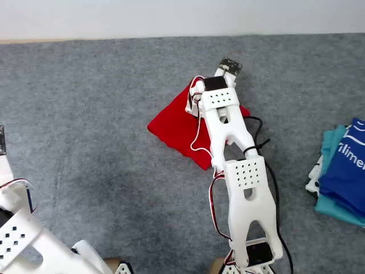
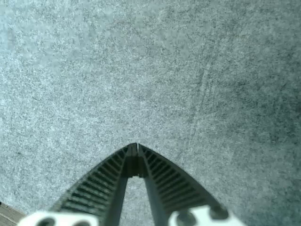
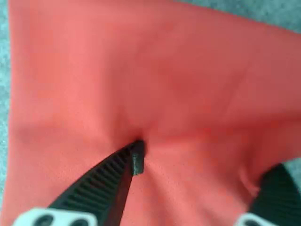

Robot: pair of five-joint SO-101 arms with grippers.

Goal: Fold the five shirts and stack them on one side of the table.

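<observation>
Grey-carpeted counter [image 1: 85, 114] carries the red shirt [image 1: 171, 128] near centre and a folded blue-and-teal stack [image 1: 342, 171] at 3 o'clock. Wrist views add detail: the right hand [image 3: 204, 165] is spread, pressing into red cloth; the left hand [image 2: 137, 147] is pressed together over bare carpet.

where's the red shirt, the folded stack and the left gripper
red shirt [image 1: 171, 128]: high view, its bare left half
folded stack [image 1: 345, 171]: high view, the blue top shirt
left gripper [image 2: 137, 149]: left wrist view, where its fingertips meet
</observation>
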